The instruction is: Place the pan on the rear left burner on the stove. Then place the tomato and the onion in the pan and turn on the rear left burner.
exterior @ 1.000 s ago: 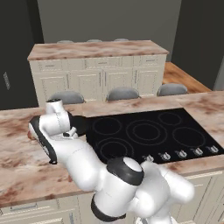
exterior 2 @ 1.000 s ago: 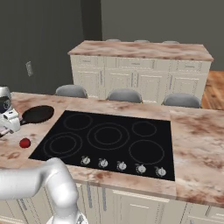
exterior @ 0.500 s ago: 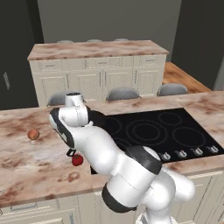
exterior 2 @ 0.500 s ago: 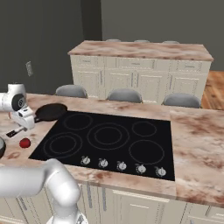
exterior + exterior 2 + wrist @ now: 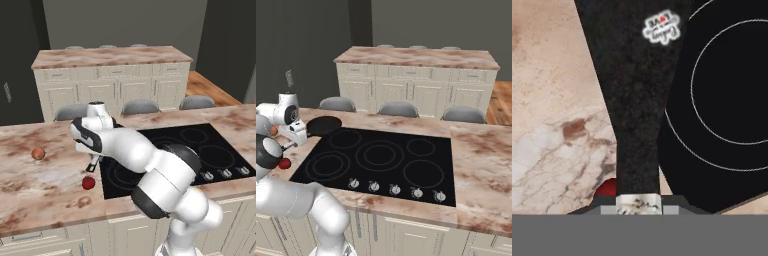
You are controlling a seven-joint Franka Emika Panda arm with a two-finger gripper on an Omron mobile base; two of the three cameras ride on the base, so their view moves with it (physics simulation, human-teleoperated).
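The black pan (image 5: 324,126) hangs just off the surface by the rear left corner of the stove (image 5: 406,165). My gripper (image 5: 300,134) is shut on its long handle (image 5: 637,125), near the pale grey tip. The rear left burner (image 5: 346,139), a thin grey circle, lies bare just right of the pan. On the counter left of the stove rests the red tomato (image 5: 88,183), which peeks out beside the handle as the tomato (image 5: 607,187) in the hand view. Farther left sits the orange-tan onion (image 5: 38,153). The arm hides the pan's bowl in the left base view.
A large double-ring burner (image 5: 732,90) lies below and right of the handle. Silver knobs (image 5: 395,189) line the stove's front edge. Three grey stools (image 5: 399,108) stand behind the counter, with a marble island (image 5: 421,57) beyond them.
The arm has swung right, carrying the pan from the counter toward the stove's rear left corner. Tomato and onion have stayed put.
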